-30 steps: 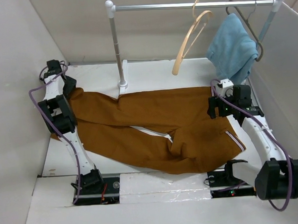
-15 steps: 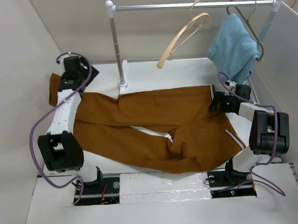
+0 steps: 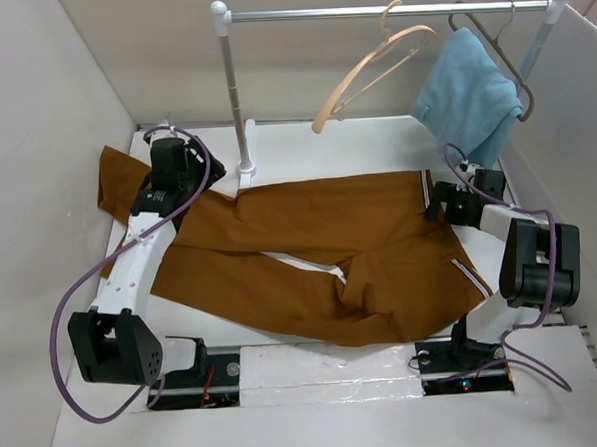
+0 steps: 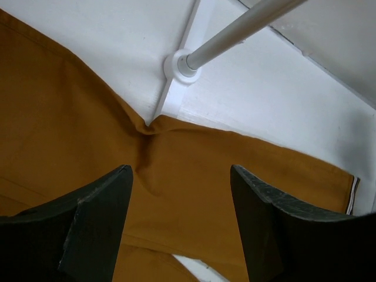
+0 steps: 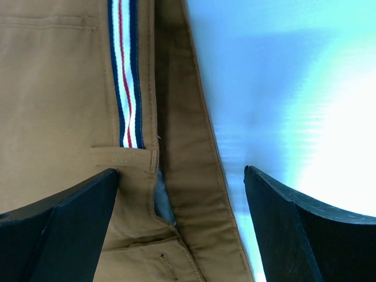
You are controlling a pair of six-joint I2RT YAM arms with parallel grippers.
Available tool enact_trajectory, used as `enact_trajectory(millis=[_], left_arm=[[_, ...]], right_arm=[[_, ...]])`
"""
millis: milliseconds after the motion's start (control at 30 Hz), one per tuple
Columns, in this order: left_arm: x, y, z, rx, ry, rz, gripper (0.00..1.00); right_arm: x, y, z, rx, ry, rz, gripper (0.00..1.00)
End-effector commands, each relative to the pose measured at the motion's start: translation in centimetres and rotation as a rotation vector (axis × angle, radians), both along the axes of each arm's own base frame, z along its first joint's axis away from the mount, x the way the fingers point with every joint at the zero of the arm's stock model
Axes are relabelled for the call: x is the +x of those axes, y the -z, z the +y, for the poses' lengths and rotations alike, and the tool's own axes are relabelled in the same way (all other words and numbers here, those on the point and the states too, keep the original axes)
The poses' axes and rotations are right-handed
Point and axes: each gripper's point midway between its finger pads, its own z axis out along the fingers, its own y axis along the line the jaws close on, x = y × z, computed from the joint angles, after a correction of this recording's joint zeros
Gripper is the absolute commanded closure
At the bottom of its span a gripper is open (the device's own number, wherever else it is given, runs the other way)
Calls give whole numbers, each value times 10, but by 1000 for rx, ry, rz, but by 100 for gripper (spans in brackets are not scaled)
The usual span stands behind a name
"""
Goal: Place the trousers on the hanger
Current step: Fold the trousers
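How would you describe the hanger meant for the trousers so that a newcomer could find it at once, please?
Look up at the metal rail running across the back. The hanger hangs tilted from it, left of the light blue cloth. It is pale, wood-coloured and bare, unlike the thin dark grey hanger by that cloth.

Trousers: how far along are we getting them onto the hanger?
Nothing done: the trousers lie flat on the table, the hanger hangs bare on the rail. In hand: left gripper over the legs, right gripper over the waistband, jaws open. Remaining: grasping, lifting, draping.
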Motion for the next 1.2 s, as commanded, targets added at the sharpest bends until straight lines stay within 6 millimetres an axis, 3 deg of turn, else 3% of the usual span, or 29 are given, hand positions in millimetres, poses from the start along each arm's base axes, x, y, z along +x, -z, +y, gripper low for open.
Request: enact_trajectory(millis=[0, 67, 133, 167, 300, 333, 367, 400, 433, 500, 533, 567, 633, 700, 867, 933, 967, 1000, 1033, 1067, 1100, 1133, 1167], left_arm=[[-12, -8, 5, 56, 20, -22, 37], [-17, -12, 6, 68, 26, -32, 38], [-22, -8, 8, 80, 30, -20, 45], [-23, -6, 8, 81, 30, -13, 45], [-28, -6, 13, 110, 18, 8, 59], [-31, -5, 17, 122, 6, 9, 71], [-33, -5, 18, 129, 6, 9, 75], [-35, -4, 19, 133, 3, 11, 77], [-38, -3, 22, 142, -6, 12, 78], [-40, 0, 23, 149, -6, 21, 78], [-41, 4, 22, 146, 0, 35, 78], [-41, 4, 22, 146, 0, 35, 78], [-40, 4, 20, 140, 8, 37, 78], [-38, 7, 14, 133, 28, 42, 77], [-34, 23, 13, 115, 10, 111, 94], [-30, 30, 17, 119, -27, 137, 94], [-30, 32, 19, 122, -35, 146, 93], [-28, 38, 22, 133, -57, 161, 90], [-28, 41, 23, 130, -70, 166, 83], [-27, 46, 25, 136, -76, 181, 80], [-26, 54, 34, 158, -112, 203, 79], [-26, 59, 37, 168, -131, 220, 74], [-29, 63, 46, 166, -172, 243, 74]], right_arm=[[-11, -1, -9, -66, 54, 25, 7], [-13, -4, -16, -94, 86, 16, 8], [-12, 8, 6, -31, -84, 80, 13], [-12, 9, 6, -30, -85, 83, 13], [-14, 14, 28, 65, -181, 78, 24], [-15, 10, 34, 88, -201, 62, 27], [-18, 10, 33, 102, -196, 56, 34], [-18, 7, 29, 111, -179, 41, 51], [-17, -2, 28, 118, -173, 5, 61], [-22, -6, 20, 134, -119, -29, 97], [-19, -28, 13, 131, -74, -104, 100], [-21, -26, 13, 133, -73, -99, 100], [-21, -38, -4, 101, -13, -129, 100], [-27, -59, -25, 57, 66, -159, 100], [-38, -97, -80, -39, 269, -220, 100], [-31, -115, -105, -88, 336, -238, 100], [-33, -114, -109, -94, 356, -204, 100], [-35, -112, -124, -131, 410, -168, 100], [-30, -125, -131, -149, 428, -185, 100], [-26, -130, -136, -161, 435, -200, 95], [-22, -135, -137, -162, 433, -218, 60], [-16, -134, -131, -151, 399, -219, 41], [-7, -140, -118, -144, 331, -223, 29]])
